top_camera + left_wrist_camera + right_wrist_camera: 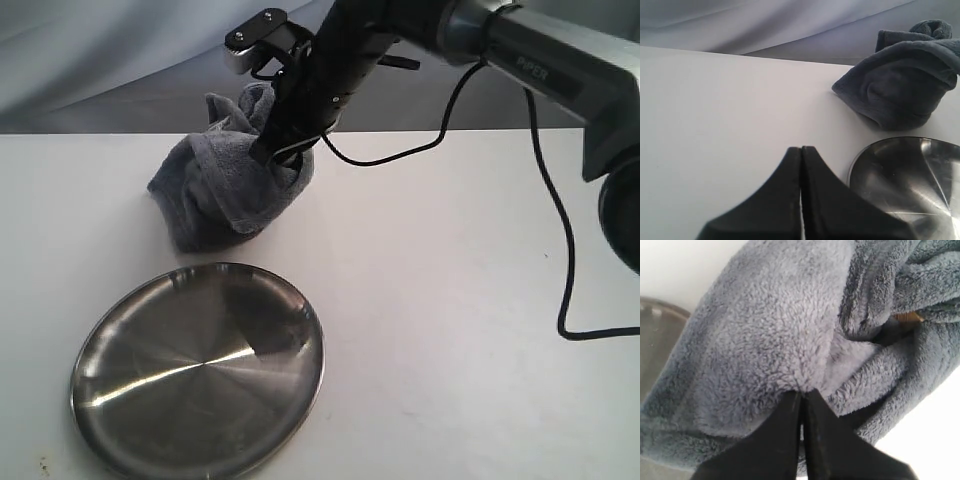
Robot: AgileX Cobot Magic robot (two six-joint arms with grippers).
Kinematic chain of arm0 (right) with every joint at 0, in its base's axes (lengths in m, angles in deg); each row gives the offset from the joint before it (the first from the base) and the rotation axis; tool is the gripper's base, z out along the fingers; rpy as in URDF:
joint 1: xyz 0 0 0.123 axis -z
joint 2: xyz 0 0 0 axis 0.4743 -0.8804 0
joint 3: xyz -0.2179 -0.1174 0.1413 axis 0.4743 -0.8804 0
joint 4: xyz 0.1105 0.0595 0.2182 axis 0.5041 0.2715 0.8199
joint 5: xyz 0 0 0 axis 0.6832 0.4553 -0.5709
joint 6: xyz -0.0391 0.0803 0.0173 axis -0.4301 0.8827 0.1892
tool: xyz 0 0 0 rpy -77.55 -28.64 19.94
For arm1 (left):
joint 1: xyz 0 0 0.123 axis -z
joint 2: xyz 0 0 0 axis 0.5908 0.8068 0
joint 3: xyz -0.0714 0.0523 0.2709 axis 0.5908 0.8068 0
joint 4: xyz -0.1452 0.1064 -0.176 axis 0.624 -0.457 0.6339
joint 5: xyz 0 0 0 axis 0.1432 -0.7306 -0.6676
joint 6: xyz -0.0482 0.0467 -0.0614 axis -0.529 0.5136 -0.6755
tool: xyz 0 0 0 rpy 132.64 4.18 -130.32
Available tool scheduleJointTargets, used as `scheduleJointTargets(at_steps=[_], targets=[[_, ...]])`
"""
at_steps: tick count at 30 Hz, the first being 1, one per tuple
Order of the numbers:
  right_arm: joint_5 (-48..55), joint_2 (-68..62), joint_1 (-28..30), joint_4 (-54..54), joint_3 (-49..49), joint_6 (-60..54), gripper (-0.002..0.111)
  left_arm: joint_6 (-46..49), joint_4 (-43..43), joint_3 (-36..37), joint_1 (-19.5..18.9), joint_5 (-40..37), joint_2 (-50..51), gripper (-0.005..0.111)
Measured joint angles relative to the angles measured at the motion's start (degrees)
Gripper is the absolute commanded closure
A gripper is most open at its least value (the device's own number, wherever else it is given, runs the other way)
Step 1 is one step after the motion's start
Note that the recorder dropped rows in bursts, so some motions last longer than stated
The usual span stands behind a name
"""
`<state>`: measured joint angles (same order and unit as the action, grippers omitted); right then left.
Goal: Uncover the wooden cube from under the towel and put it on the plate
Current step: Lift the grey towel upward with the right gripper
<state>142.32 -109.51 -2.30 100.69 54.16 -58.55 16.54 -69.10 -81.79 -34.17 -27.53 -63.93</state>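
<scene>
The right hand (278,150) reaches in from the right of the exterior view and lifts a bunched towel (220,190), its jaws closed tight on a pinch of the grey-blue plush. In the right wrist view the two black fingertips meet with no gap, and the pile puckers where they bite. The towel hangs from the right hand over the white surface (450,300), drawn up into a peak beside the arm and draped down on all sides. The cube (910,317) sits under the cloth, almost wholly hidden; only a small tan sliver shows through a dark gap between folds in the right wrist view. A shiny steel plate (180,400) lies flat on the surface just in front of the towel, near it but not touching, with nothing on it. The left hand (801,148) hangs over the surface beside the plate's rim, its jaws pressed together and holding nothing, well apart from the towel.
</scene>
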Motion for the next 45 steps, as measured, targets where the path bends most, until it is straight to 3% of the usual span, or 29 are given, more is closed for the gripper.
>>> scheduleJointTargets(at_steps=[7, 22, 45], targets=[[6.08, 3.35, 0.0, -4.85, 0.0, -1.07, 0.108, 0.0, 0.0, 0.0, 0.0, 0.0, 0.0, 0.107], [7.23, 9.96, 0.12, -9.49, -0.09, -1.58, 0.108, 0.0, 0.0, 0.0, 0.0, 0.0, 0.0, 0.107], [7.65, 12.57, 0.24, 0.31, -0.45, -1.22, 0.108, 0.0, 0.0, 0.0, 0.0, 0.0, 0.0, 0.107]])
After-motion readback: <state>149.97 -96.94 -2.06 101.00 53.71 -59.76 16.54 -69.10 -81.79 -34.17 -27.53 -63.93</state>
